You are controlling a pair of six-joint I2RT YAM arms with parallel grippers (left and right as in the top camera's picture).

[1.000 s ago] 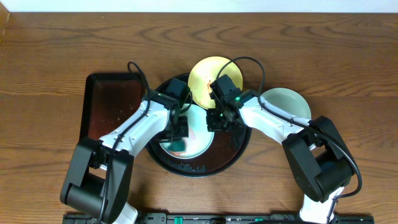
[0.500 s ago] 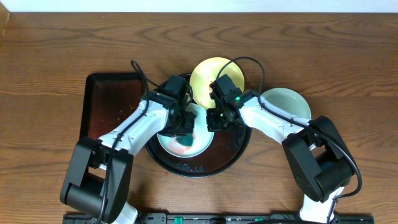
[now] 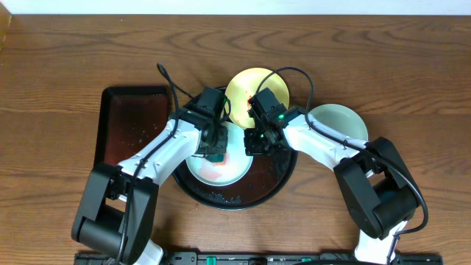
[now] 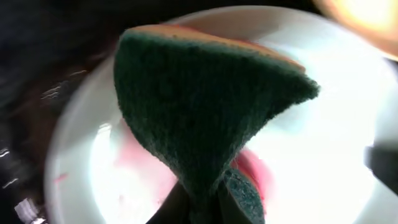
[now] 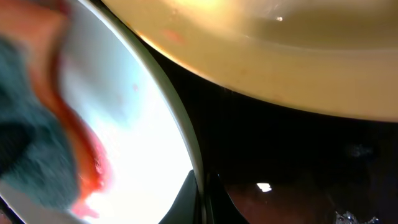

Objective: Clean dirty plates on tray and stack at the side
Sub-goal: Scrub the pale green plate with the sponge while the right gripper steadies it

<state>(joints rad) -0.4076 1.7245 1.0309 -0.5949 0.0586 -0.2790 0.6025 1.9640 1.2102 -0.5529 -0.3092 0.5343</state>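
A pale blue-green plate [image 3: 221, 168] with red sauce smears lies in the round black tray [image 3: 274, 185]. My left gripper [image 3: 215, 151] is shut on a green sponge [image 4: 205, 99] and presses it on the plate's upper part; the plate fills the left wrist view [image 4: 323, 143], smeared red. My right gripper [image 3: 254, 143] is shut on the plate's right rim [image 5: 186, 143]. The pale yellow plate [image 3: 246, 88] leans on the tray's far edge and shows in the right wrist view [image 5: 280, 50]. A second blue-green plate [image 3: 340, 121] lies on the table to the right.
A rectangular black tray [image 3: 132, 125] lies left of the round tray, under my left arm. The round tray's floor carries crumbs and wet spots near its front rim [image 3: 221, 197]. Wooden table [image 3: 73, 59] all around.
My left gripper has moved the sponge up the plate, from its lower middle towards its far edge, leaving a red smear behind. The right gripper has held still on the rim.
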